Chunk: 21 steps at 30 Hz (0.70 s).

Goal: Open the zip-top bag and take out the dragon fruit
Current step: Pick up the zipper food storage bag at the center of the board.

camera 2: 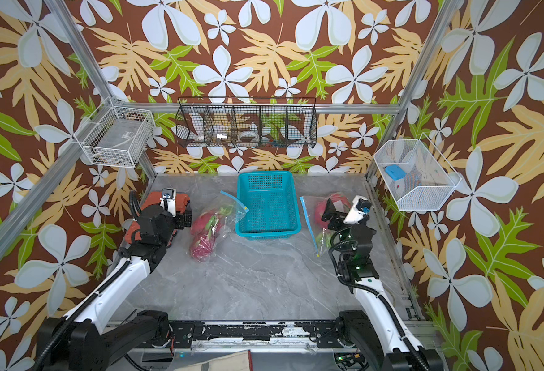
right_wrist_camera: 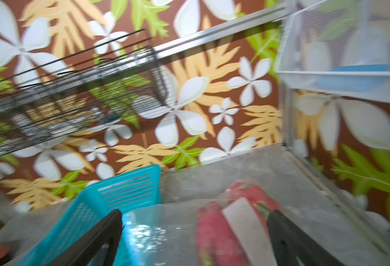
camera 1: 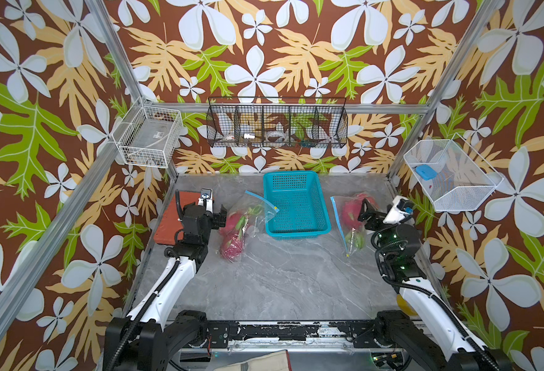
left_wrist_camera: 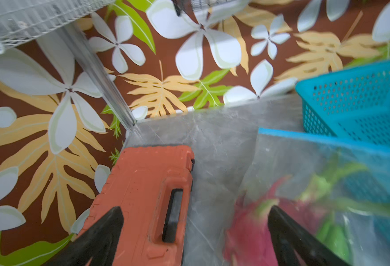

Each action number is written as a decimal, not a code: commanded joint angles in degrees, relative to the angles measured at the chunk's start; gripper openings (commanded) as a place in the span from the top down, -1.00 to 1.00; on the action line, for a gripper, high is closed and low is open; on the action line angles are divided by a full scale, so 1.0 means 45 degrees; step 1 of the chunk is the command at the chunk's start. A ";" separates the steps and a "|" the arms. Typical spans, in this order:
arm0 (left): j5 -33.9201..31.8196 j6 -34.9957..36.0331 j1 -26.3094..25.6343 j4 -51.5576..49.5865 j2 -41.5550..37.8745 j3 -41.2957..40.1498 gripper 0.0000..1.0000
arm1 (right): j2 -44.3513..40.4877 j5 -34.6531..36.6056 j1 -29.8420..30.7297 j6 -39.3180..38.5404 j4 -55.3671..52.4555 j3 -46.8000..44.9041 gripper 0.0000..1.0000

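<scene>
- Orange-red moulded plastic case (camera 1: 167, 225) sits at the far-left edge of the grey marble-look table (camera 1: 280, 279). Not part of the job, keep off it.
- Left fingers (left_wrist_camera: 101, 239) are spread wide and hold nothing. They sit between the case and the left bag, just beside its fruit.
- Left clear zip-top bag with a blue seal strip (camera 1: 261, 220) lies on the table with two magenta-pink oval dragon fruits with green scales (camera 1: 232, 245) inside. The strip curls up toward the basket; can't tell if it's sealed.
- Teal perforated plastic basket (camera 1: 296, 233) is mid-table between the bags, empty. Likely the drop spot.
- Right clear zip-top bag (camera 1: 348, 229) has its strip straight along the basket side. It holds a brighter red dragon fruit (camera 1: 349, 208), with green tips of another nearer the robot.
- Right fingers (right_wrist_camera: 97, 241) are spread and empty, hovering over that red fruit. The wrist view is smeared, so contact is unclear.
- My read of the step: approach, nothing gripped yet.
- To do it well, aim for the strip, not the fruit bulge.
- One arm pins the film near the strip's end; the other pinches one lip and peels away.
- The film looks slippery, so grip close to the strip and pull low so the bag doesn't drag into the basket.
</scene>
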 commanded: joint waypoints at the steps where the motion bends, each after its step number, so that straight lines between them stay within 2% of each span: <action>1: 0.1436 0.1807 0.0004 -0.4677 -0.0548 0.0867 -1.00 | 0.1140 -0.0110 0.2567 -0.0667 -0.3194 0.1943 -0.99; 4: 0.1745 0.1941 -0.0010 -0.5880 -0.0734 0.1801 -1.00 | 0.3172 0.0456 0.4735 -0.0554 -0.3613 0.3532 -0.98; 7: 0.1862 0.1903 -0.0006 -0.6936 -0.0016 0.2897 -1.00 | 0.6017 -0.0222 0.5570 0.0268 -0.4511 0.6045 -0.85; 14: 0.1438 0.1919 -0.0010 -0.7322 0.1053 0.3567 -0.99 | 1.1553 -0.2476 0.5972 0.1530 -0.6051 1.1249 -0.55; 16: 0.1538 0.1899 -0.0010 -0.7333 0.1046 0.3577 -0.99 | 1.2416 -0.3030 0.6058 0.1771 -0.6031 1.1980 -0.48; 21: 0.1655 0.2036 -0.0010 -0.7372 0.0958 0.3490 -0.98 | 1.3432 -0.3303 0.6468 0.1929 -0.6078 1.2677 -0.33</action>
